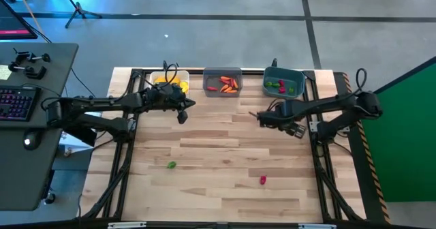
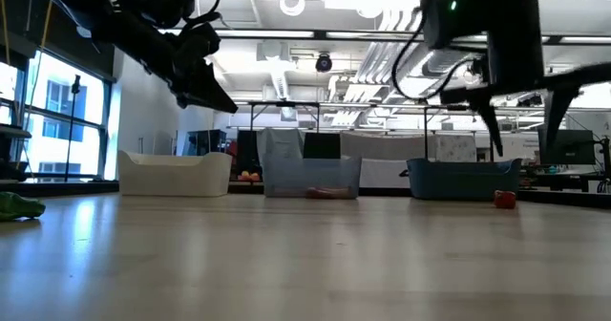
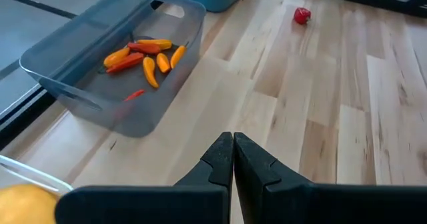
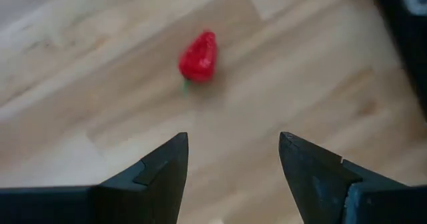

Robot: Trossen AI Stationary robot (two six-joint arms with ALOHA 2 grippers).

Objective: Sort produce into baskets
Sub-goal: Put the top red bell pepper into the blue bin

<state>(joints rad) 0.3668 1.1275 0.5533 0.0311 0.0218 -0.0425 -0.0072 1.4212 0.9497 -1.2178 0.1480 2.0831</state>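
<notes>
Three bins stand in a row at the table's far edge. The white bin (image 1: 170,81) holds yellow fruits. The grey bin (image 1: 223,81), also in the left wrist view (image 3: 113,64), holds orange-red pieces. The teal bin (image 1: 284,82) holds green and red bits. A green piece (image 1: 171,165) and a red strawberry (image 1: 263,180) lie loose on the table. My left gripper (image 1: 182,113) is shut and empty, in front of the white bin; it also shows in its wrist view (image 3: 233,154). My right gripper (image 1: 257,116) is open and empty, in front of the teal bin. Its wrist view (image 4: 233,157) shows the strawberry (image 4: 199,57) ahead of the fingers.
A desk with a keyboard (image 1: 17,103) stands left of the table. The table's dark frame rails (image 1: 126,154) run along both sides. In the low view the green piece (image 2: 19,206) lies at the far left and the strawberry (image 2: 504,199) at the right.
</notes>
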